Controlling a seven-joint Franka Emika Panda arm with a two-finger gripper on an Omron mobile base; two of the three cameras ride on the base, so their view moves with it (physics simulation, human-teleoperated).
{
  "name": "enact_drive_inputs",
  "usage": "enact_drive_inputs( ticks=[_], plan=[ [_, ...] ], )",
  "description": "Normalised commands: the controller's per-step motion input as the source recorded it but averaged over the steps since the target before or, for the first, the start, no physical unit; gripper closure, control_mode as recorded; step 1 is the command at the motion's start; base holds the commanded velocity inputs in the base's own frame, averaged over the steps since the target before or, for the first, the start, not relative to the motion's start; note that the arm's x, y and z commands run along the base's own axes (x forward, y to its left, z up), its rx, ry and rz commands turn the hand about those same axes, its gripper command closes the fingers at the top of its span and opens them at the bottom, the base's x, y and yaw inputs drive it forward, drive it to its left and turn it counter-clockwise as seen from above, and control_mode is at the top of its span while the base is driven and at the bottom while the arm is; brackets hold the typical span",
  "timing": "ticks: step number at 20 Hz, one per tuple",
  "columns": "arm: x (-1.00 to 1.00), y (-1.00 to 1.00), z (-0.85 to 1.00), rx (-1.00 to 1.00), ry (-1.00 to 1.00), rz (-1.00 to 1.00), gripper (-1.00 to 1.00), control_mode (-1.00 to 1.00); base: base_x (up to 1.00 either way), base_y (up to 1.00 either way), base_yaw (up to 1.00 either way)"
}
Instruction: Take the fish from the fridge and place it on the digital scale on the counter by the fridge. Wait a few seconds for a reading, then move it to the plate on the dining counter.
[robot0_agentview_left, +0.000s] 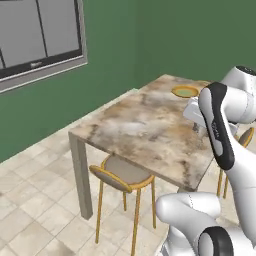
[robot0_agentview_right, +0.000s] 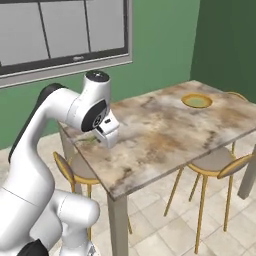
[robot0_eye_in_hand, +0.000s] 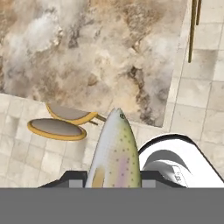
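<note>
On the left of the left base view a grey-framed window (robot0_agentview_left: 37, 37) sits in the green wall, and below it a yellow-framed chair (robot0_agentview_left: 122, 175) is tucked under the near edge of the dining counter (robot0_agentview_left: 145, 130). Further right, toward the far end of that counter, the plate (robot0_agentview_left: 185, 91) with its yellow-orange rim lies bare, nothing on it.

The hand (robot0_agentview_right: 107, 134) hangs over the counter's near end in the right base view, well apart from the plate (robot0_agentview_right: 197, 101) at the far end. In the hand view the fish (robot0_eye_in_hand: 116, 153) juts forward from between the dark fingertips, its speckled body pointing out over the edge of the marbled top and the floor tiles beyond. The hand is closed tight on the fish, carrying it above the counter without touching the surface.

My judgement: since the fish is gripped here at the dining counter, away from fridge and scale, the fetching and weighing look finished, though these pictures cannot confirm the weighing. What is left is the last stretch: carry the fish across to the plate, lower it and let go.
</note>
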Motion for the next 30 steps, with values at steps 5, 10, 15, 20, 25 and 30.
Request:
enact_drive_inputs(
  ticks=[5, 10, 15, 20, 25, 30],
  plan=[
    [0.00, 0.00, 0.00, 0.00, 0.00, 0.00, 1.00, 1.00, -0.67, -1.00, 0.47],
    [0.00, 0.00, 0.00, 0.00, 0.00, 0.00, 1.00, 1.00, -0.42, -1.00, 0.51],
    [0.00, 0.00, 0.00, 0.00, 0.00, 0.00, 1.00, 1.00, -0.01, -1.00, 0.56],
    [0.00, 0.00, 0.00, 0.00, 0.00, 0.00, 1.00, 1.00, 0.00, -1.00, 0.54],
    [0.00, 0.00, 0.00, 0.00, 0.00, 0.00, 1.00, 1.00, 0.00, -1.00, 0.48],
    [0.00, 0.00, 0.00, 0.00, 0.00, 0.00, 1.00, 1.00, -0.22, -1.00, 0.32]
  ],
)
